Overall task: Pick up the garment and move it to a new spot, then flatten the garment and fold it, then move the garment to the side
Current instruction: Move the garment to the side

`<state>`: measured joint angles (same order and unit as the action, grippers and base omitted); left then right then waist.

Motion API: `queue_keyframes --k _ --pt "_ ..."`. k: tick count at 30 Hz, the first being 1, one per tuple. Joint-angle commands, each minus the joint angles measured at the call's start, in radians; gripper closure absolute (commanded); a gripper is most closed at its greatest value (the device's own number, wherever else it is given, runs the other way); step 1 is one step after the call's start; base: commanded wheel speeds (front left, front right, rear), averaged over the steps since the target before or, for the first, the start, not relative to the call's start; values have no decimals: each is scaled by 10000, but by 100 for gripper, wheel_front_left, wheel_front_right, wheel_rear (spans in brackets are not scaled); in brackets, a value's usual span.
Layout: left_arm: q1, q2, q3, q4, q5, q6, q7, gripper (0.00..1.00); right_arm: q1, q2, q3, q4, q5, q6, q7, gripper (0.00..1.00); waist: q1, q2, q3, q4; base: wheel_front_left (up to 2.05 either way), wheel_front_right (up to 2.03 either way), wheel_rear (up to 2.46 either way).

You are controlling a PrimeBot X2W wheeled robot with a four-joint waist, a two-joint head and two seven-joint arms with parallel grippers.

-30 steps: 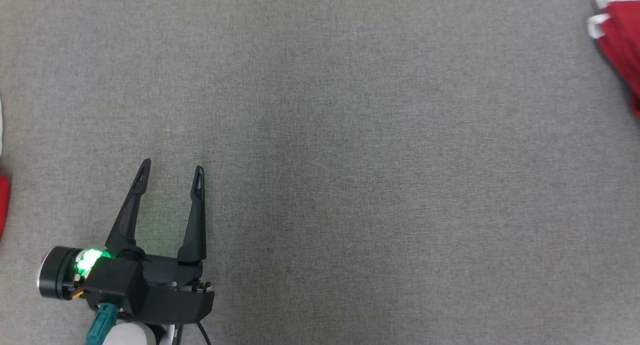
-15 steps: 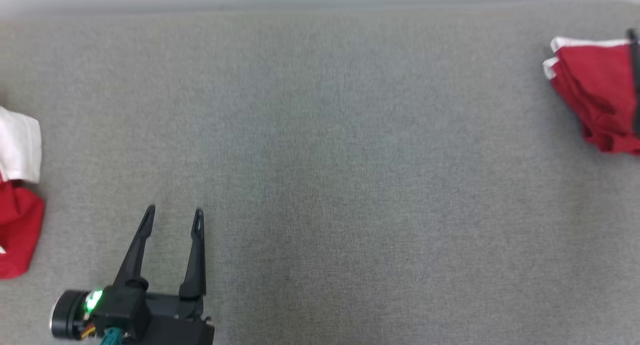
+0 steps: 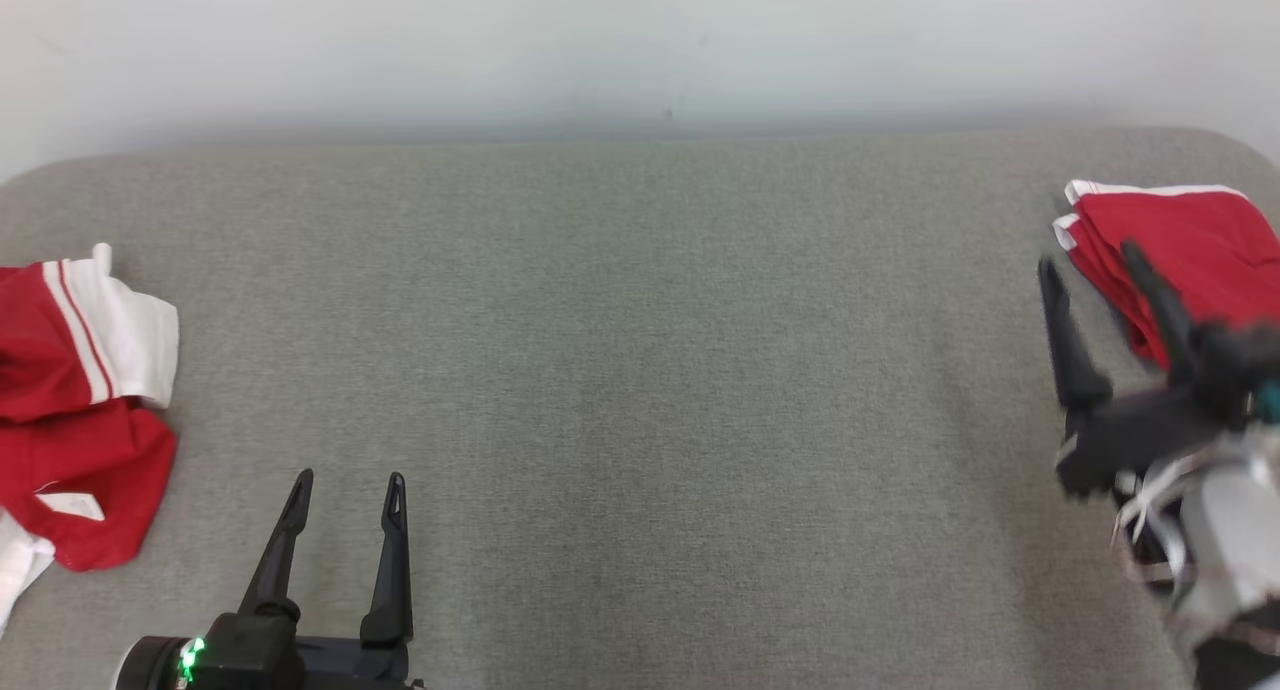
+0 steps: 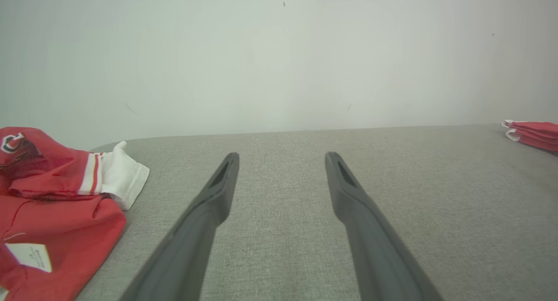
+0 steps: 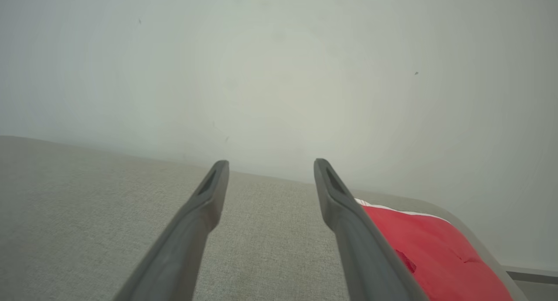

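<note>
A crumpled red garment (image 3: 80, 410) with white striped sleeves lies at the left edge of the grey padded table (image 3: 640, 320); the left wrist view shows this garment (image 4: 56, 205) with a white label. My left gripper (image 3: 350, 477) stands open at the lower left, to the right of the garment and apart from it, with nothing between its fingers (image 4: 282, 156). At the far right my right gripper (image 3: 1088, 255) is open and empty over the table, its fingers (image 5: 271, 162) pointing towards the wall.
A folded stack of red cloth with white trim (image 3: 1190, 230) lies at the table's far right corner, just beyond and right of the right gripper; it shows in both wrist views (image 5: 427, 244) (image 4: 534, 133). A pale wall (image 3: 640, 40) runs behind the table.
The head camera has tilted up, so the wall, the table's far edge and both red piles now show. The right gripper has come into view at the right. Both grippers stay open.
</note>
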<state>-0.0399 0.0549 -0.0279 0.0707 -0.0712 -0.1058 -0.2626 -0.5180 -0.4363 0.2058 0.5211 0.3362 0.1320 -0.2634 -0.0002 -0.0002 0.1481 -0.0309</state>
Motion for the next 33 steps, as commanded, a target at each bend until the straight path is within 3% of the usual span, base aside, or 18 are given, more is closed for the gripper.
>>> queue_keyframes --k 1,6,14,22,33 --pt "83 -21 20 -3 -60 15 -35 0 441 137 -255 -284 -238 -28 -7 0 2 2 -161 167 0 0 0" --pt "124 -34 -11 90 -31 72 -35 0 2488 1544 -1705 -2386 -1382 -26 -9 0 2 2 -342 272 0 0 0" --pt "233 -43 70 258 -111 130 -35 0 4750 3085 -2612 -4369 -2175 -26 -9 0 2 2 -586 376 0 0 0" --pt "399 -48 126 771 26 506 -35 0 5984 3751 -2885 -4313 -2601 -26 -9 0 2 2 -882 302 0 0 0" --pt "676 41 421 852 -54 168 -35 0 6175 3846 -2986 -4251 -2522 -26 -9 0 2 2 -1178 288 0 0 0"
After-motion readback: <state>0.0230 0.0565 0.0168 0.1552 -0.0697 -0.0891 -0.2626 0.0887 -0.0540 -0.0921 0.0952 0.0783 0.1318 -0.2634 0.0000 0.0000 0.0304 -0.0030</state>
